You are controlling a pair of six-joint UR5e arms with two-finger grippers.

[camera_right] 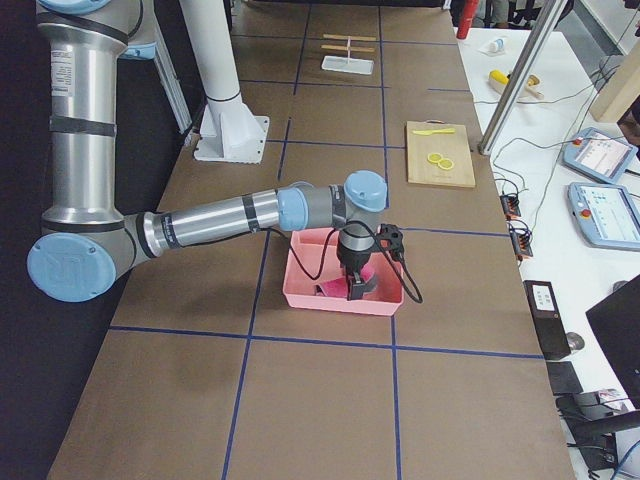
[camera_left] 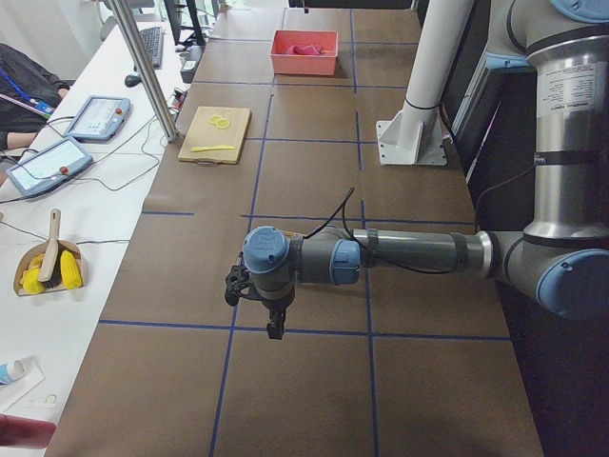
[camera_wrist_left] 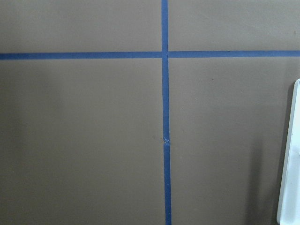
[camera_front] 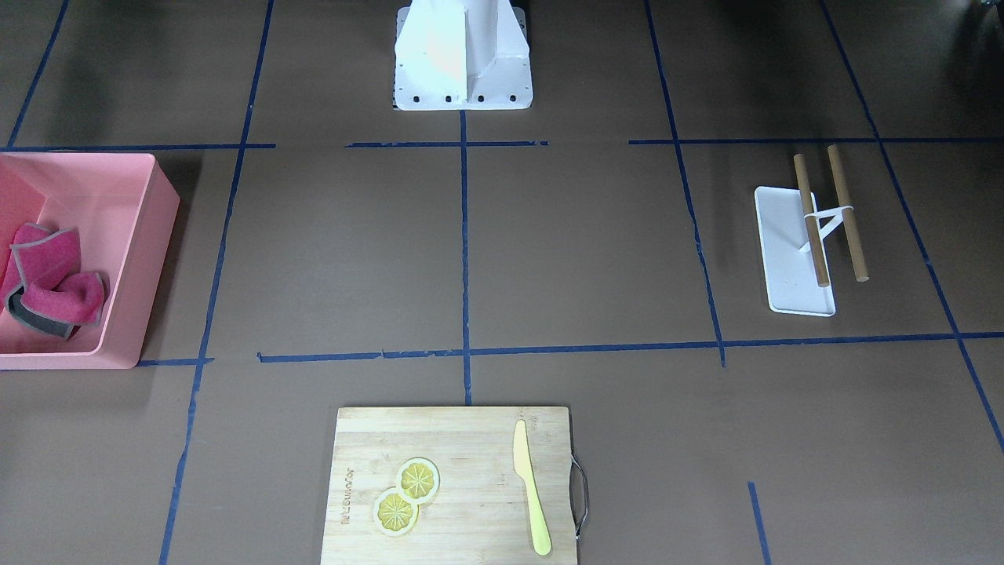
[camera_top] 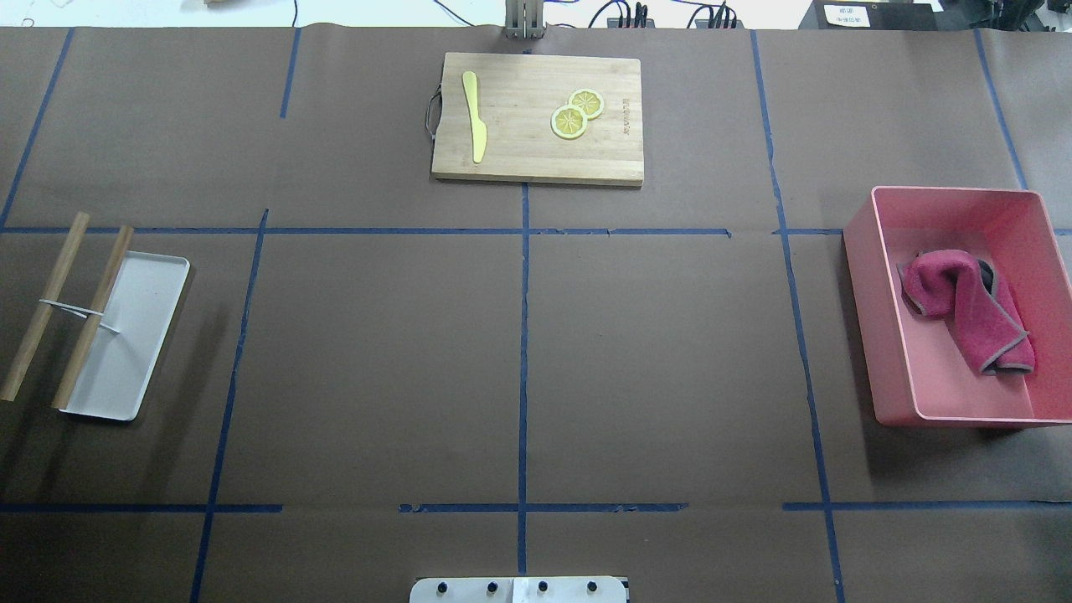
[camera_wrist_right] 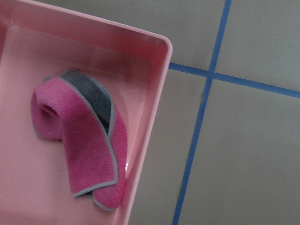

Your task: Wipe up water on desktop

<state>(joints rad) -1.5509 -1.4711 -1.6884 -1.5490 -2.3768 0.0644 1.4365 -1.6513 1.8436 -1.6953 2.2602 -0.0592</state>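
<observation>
The desktop is a matte brown surface with blue tape lines; I see no water on it. A pink-and-grey cloth lies crumpled in a pink bin at the robot's right; it also shows in the right wrist view. My right gripper hangs over the bin, above the cloth; I cannot tell if it is open or shut. My left gripper hovers above bare desktop; I cannot tell its state. Neither wrist view shows fingers.
A wooden cutting board with a yellow knife and two lemon slices lies at the far edge. A white tray with two wooden sticks lies at the robot's left. The robot base stands at the near edge.
</observation>
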